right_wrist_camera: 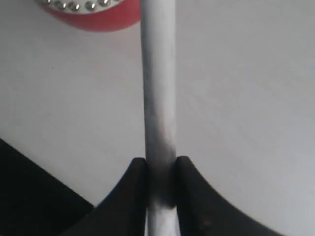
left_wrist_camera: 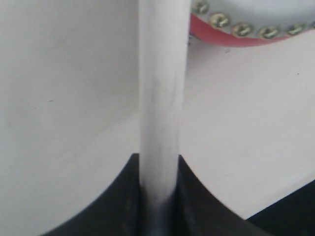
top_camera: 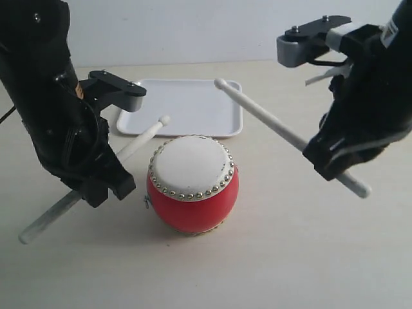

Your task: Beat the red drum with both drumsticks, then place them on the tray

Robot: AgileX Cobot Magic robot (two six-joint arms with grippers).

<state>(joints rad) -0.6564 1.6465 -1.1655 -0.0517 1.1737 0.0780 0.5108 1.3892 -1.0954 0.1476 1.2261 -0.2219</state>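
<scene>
Clamped between the narrow black fingers (left_wrist_camera: 120,201) of the left gripper (top_camera: 106,187), a thin, pale wooden left drumstick (top_camera: 138,143) juts out ahead of the fingertips toward the small, barrel-shaped red drum (top_camera: 193,199). Its rounded tip sits near the studded rim, clear of the cream head. Opposite, the right gripper (top_camera: 329,161) pinches a matching right drumstick (top_camera: 264,117) the same way, the tip raised well ahead of its fingers and seen against the flat white rectangular plastic tray (top_camera: 187,106). The drum stands on the pale table (top_camera: 290,257) between the two pairs of fingers, with the tray just beyond it.
</scene>
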